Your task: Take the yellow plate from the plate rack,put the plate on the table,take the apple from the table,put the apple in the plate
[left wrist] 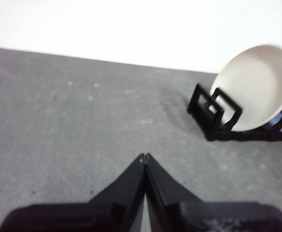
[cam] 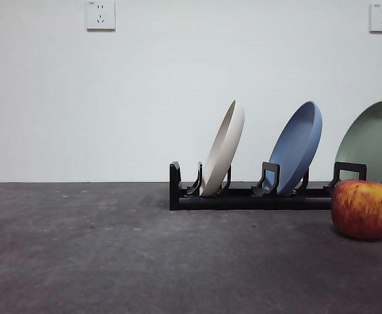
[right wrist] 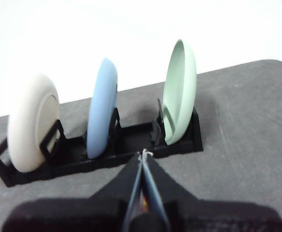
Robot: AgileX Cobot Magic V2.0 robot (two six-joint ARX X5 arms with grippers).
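The yellow plate (cam: 224, 149) (left wrist: 257, 87) (right wrist: 31, 123) is cream-coloured and stands tilted in the left end slot of the black plate rack (cam: 243, 194) (left wrist: 211, 113) (right wrist: 131, 142). The red and yellow apple (cam: 365, 209) rests on the table (cam: 112, 255) in front of the rack's right end. My left gripper (left wrist: 144, 157) hovers shut over bare table, well short of the rack, with nothing in it. My right gripper (right wrist: 143, 154) is shut and empty, held up well short of the rack, pointing toward the gap between the blue and green plates. Neither gripper shows in the front view.
A blue plate (cam: 298, 147) (right wrist: 102, 108) stands in the middle slot and a sage-green plate (cam: 374, 140) (right wrist: 180, 92) in the right one. A white wall with two sockets rises behind the table. Bare dark grey surface spreads left of the rack.
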